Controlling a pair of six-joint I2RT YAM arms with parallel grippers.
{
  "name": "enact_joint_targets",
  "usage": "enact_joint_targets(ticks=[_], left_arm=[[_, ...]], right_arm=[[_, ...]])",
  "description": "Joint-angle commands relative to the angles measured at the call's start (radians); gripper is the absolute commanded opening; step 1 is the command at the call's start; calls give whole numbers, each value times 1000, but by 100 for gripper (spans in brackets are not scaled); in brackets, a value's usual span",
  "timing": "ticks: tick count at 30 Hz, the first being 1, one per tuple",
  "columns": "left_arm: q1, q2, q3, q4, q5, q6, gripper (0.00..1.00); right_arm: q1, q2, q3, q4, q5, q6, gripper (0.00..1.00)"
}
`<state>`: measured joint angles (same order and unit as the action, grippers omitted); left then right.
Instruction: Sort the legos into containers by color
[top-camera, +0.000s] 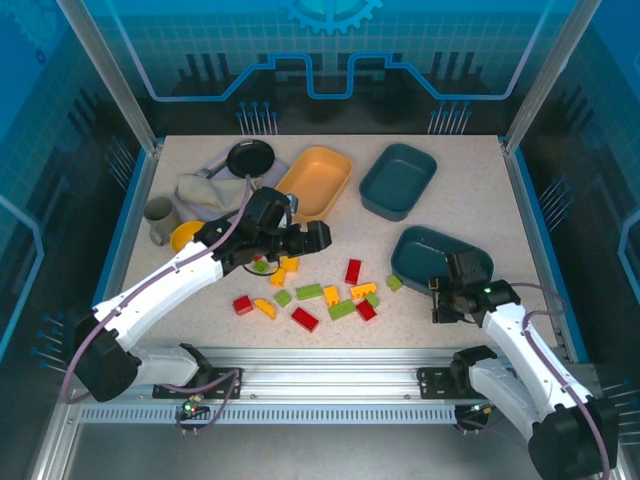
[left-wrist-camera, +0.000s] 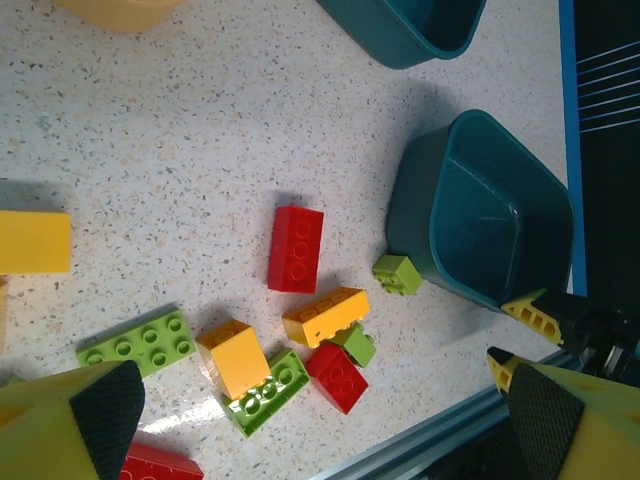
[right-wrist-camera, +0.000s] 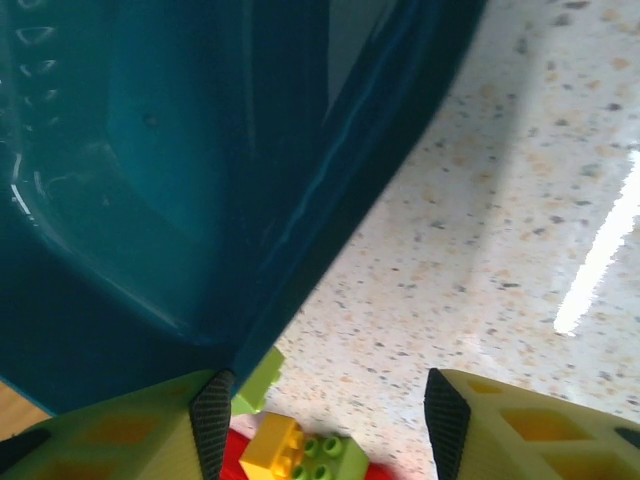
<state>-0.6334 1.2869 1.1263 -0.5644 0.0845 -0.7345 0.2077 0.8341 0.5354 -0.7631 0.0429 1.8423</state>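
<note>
I'm hovering the left gripper (left-wrist-camera: 325, 415), spread wide, over the legos (top-camera: 322, 293), which are lying scattered just left of the near teal tray (top-camera: 432, 252). The right gripper (right-wrist-camera: 328, 425) is sitting at that tray's near edge, fingers partly apart and pinching nothing.

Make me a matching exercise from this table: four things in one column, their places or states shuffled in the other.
1 grey cup
2 orange-yellow tray
3 nearer teal tray
4 left tool

A wide open above the legos
B leftmost on the table
C towards the right edge
D far side, beside the black pan

Pairs: 1-B, 2-D, 3-C, 4-A
</note>
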Motion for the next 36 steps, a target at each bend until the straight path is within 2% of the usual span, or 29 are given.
enact_joint_targets(ticks=[1,9,16,20,25,29,36], left_arm=[[-6,-30,-25,-29,12,-6,98],[-6,-47,-43,-22,6,-19,97],[-7,-62,-54,-22,-6,-26,95],[-8,-71,-59,-22,-10,-27,95],[-9,-73,-62,-25,-12,-26,95],[-9,-74,-57,-30,-21,-23,94],[-6,-45,-14,-56,-48,-6,94]], right_arm=[[-17,23,-7,73,-9,-8,56],[-51,100,-5,145,-25,-45,50],[-74,203,46,106,-12,-94,27],[-110,243,117,42,40,-175,19],[-198,360,258,-45,66,-396,11],[-228,480,415,-146,128,-623,5],[-297,653,595,-207,229,-1038,3]])
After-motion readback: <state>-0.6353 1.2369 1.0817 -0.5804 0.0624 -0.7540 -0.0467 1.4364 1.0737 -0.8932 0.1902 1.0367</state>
